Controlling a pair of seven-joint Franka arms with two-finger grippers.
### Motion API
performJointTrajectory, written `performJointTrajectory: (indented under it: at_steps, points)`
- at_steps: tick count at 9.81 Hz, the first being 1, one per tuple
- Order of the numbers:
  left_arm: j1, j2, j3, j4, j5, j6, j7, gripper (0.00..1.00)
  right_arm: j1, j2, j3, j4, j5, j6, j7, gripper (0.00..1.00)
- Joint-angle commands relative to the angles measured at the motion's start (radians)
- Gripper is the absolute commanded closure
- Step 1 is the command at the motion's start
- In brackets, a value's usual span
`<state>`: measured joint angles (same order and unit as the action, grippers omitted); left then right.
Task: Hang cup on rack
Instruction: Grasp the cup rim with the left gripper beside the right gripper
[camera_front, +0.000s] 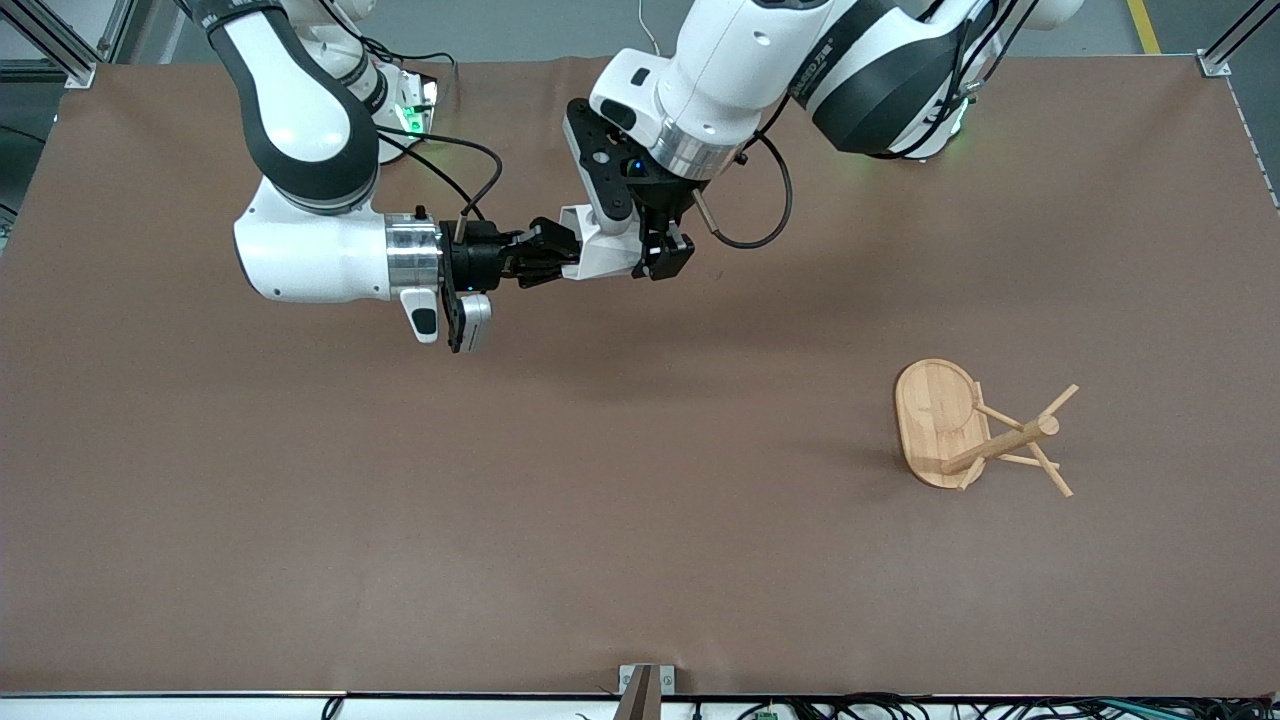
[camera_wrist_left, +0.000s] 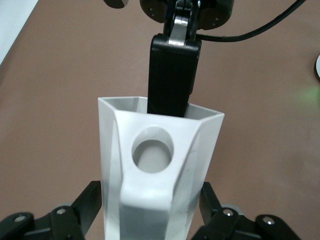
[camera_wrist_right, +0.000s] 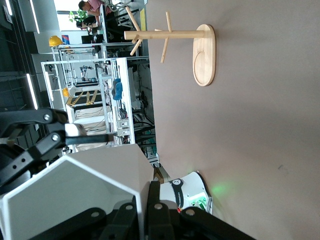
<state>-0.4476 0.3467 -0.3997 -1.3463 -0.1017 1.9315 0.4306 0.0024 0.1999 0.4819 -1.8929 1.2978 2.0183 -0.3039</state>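
The white faceted cup (camera_front: 600, 252) is held sideways in the air over the middle of the table, toward the robots' bases. My right gripper (camera_front: 560, 258) is shut on its rim, one finger inside the cup and one outside, as the right wrist view (camera_wrist_right: 145, 200) shows. My left gripper (camera_front: 657, 255) is open around the cup's sides near its base. In the left wrist view the cup (camera_wrist_left: 150, 200) fills the space between my left gripper's (camera_wrist_left: 151, 189) fingers, tab handle with round hole facing the camera. The bamboo rack (camera_front: 985, 435) stands apart, toward the left arm's end.
The brown table (camera_front: 400, 520) is bare around the rack. The rack's oval base (camera_wrist_right: 205, 55) and angled pegs also show in the right wrist view. Cables hang from both wrists near the cup.
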Motion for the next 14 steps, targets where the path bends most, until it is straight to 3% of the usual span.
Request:
performJointTrajectory:
  at_steps: [1,2,5,6,7,12,14]
  points:
    - [-0.005,0.051,-0.002,-0.022,-0.004,0.015,0.014,0.84,-0.009,-0.063,0.046,-0.015,0.051,-0.018,0.003,0.99]
    - [-0.005,0.054,-0.002,-0.022,-0.004,0.017,0.014,1.00,-0.009,-0.068,0.046,-0.015,0.060,-0.018,0.003,0.99]
    - [-0.003,0.052,-0.002,-0.019,-0.004,0.012,0.016,1.00,-0.009,-0.068,0.046,-0.015,0.061,-0.019,0.014,0.98]
    - [0.000,0.051,-0.002,-0.019,-0.004,0.009,0.019,1.00,-0.013,-0.065,0.046,-0.014,0.058,-0.032,0.026,0.64]
    - [0.003,0.048,-0.002,-0.019,-0.003,0.006,0.020,1.00,-0.010,-0.063,0.044,-0.014,0.058,-0.030,0.019,0.01]
    - [0.007,0.048,-0.001,-0.017,0.002,0.006,0.025,1.00,-0.039,-0.053,0.037,-0.017,0.037,-0.030,0.020,0.00]
    - [0.009,0.048,0.002,-0.017,0.002,0.006,0.025,1.00,-0.077,-0.053,0.027,-0.018,-0.024,-0.032,0.026,0.00]
